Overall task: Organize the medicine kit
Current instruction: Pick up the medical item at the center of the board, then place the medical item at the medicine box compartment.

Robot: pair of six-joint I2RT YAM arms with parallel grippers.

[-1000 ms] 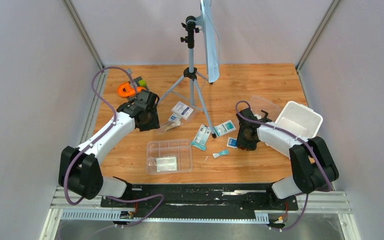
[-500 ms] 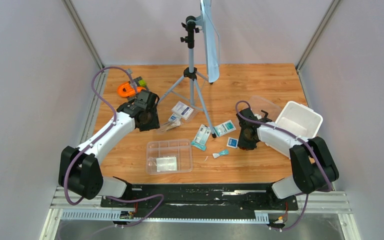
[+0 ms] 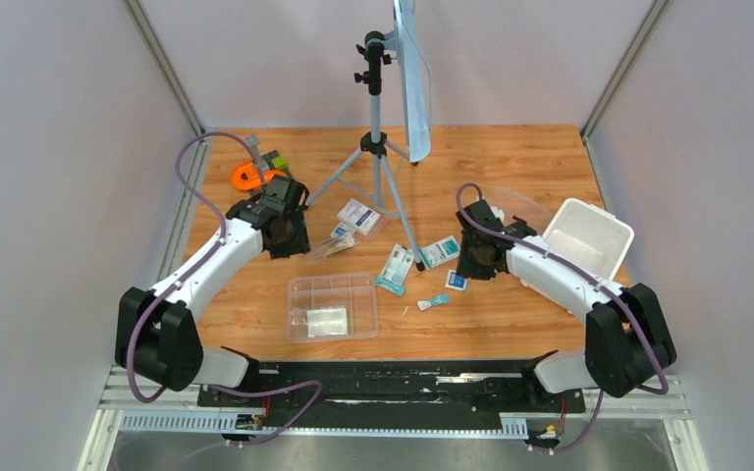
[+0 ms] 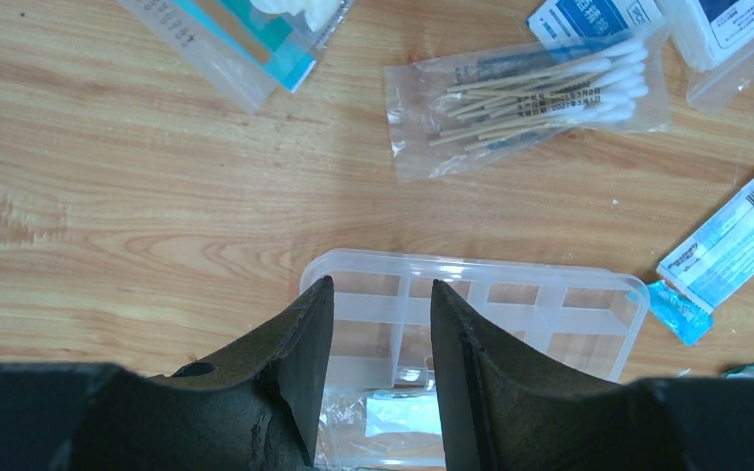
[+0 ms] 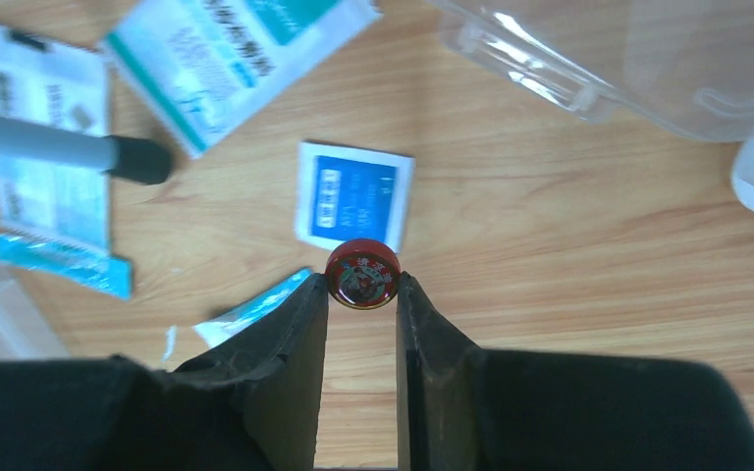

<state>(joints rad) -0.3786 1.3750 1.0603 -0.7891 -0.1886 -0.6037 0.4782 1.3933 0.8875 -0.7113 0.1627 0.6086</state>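
Sorting is barely begun. Toward 9 o'clock the left gripper (image 4: 381, 289) is held parted and empty, just above the divided tray (image 3: 329, 291), which is set at 6 o'clock with only one bag (image 3: 326, 321) in it. Loose packets (image 3: 398, 263) are scattered mid-table, unsorted. A small red tin (image 5: 361, 274) is pinched in the right gripper (image 5: 361, 280), and the white tub (image 3: 604, 235) is left at 3 o'clock, seemingly unfilled.

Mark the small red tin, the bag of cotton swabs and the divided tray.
small red tin (image 5: 362, 274): right wrist view, centre of its printed face.
bag of cotton swabs (image 4: 528, 103): left wrist view, middle of the bag.
divided tray (image 3: 350, 290): top external view, a bare far compartment.
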